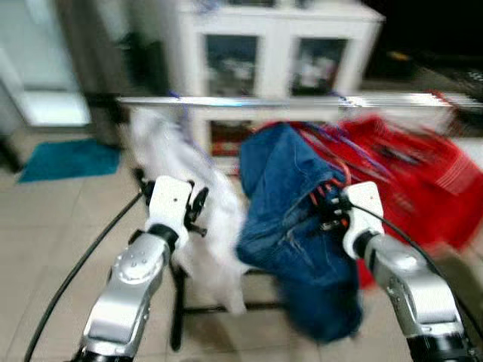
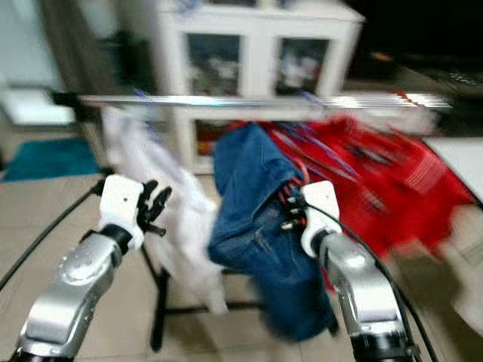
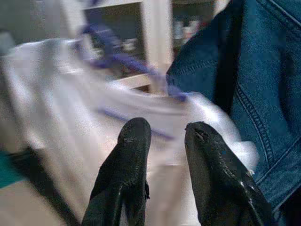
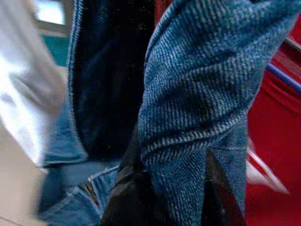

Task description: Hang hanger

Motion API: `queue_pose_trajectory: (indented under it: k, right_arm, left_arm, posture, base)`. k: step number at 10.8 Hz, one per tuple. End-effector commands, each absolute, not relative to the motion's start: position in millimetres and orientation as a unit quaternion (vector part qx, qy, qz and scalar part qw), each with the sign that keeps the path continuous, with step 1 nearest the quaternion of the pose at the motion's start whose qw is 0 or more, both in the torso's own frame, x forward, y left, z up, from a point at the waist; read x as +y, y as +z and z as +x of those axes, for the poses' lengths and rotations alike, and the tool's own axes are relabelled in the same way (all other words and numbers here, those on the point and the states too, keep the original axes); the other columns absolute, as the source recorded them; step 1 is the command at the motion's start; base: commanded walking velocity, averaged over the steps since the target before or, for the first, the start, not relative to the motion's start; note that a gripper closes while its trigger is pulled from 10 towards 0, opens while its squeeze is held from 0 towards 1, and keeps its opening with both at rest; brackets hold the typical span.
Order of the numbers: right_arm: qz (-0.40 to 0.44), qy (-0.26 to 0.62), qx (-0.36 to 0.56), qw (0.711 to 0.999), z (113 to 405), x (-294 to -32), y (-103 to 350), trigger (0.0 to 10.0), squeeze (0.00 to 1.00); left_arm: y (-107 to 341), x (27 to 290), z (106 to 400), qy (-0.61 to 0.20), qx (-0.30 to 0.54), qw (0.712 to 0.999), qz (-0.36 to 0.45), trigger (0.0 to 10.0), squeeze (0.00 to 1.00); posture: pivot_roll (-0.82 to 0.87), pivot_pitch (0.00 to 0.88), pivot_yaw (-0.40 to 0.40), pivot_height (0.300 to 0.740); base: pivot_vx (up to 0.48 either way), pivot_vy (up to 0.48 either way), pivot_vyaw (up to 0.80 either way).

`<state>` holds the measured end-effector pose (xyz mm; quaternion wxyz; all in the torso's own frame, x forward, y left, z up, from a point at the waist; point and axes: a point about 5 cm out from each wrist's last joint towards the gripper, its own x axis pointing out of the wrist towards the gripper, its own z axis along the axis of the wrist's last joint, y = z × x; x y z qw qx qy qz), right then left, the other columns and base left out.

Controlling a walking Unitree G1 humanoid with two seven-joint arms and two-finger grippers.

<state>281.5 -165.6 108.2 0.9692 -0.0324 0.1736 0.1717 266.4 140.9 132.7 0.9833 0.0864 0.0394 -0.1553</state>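
Both silver arms reach forward from below; the right gripper (image 1: 330, 202) has its fingers closed on a fold of the blue denim garment (image 1: 294, 226), the left gripper (image 3: 164, 141) stands a little open and empty, just before the white cloth (image 1: 189, 196); this cloth and a red garment (image 1: 423, 173) hang on the metal rail (image 1: 287, 101); blue hanger (image 3: 122, 61) lies against the white cloth; behind stands a white cabinet (image 1: 272, 45).

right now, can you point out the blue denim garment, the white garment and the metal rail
blue denim garment (image 1: 290, 219): left eye view, middle of its hanging front.
white garment (image 1: 170, 154): left eye view, upper part just below the rail.
metal rail (image 1: 249, 101): left eye view, bare middle stretch of the bar.
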Motion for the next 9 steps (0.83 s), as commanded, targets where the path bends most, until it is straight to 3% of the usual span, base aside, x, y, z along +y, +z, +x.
queue_pose_trajectory:
  k: [1,5,9]
  right_arm:
    - [-0.033,0.209,0.147,0.966,286.6,-152.0,121.7,10.0,0.00]
    - [0.003,0.211,0.135,0.968,318.1,-129.6,149.2,10.0,0.00]
    - [0.034,0.107,0.145,0.983,363.1,-140.9,164.8,10.0,0.00]
  left_arm:
    - [132.5,141.5,262.4,-0.173,0.043,0.979,0.101,10.0,0.00]
    - [150.4,143.3,250.6,-0.276,0.039,0.952,0.125,10.0,0.00]
    - [162.8,139.6,250.7,-0.308,0.050,0.945,0.094,10.0,0.00]
  posture:
    - [0.12,0.021,-0.034,0.740]
    - [0.13,0.027,-0.049,0.740]
    - [0.13,0.035,-0.043,0.740]
  base:
    - [0.000,0.000,0.00]
    - [0.000,0.000,0.00]
    - [0.000,0.000,0.00]
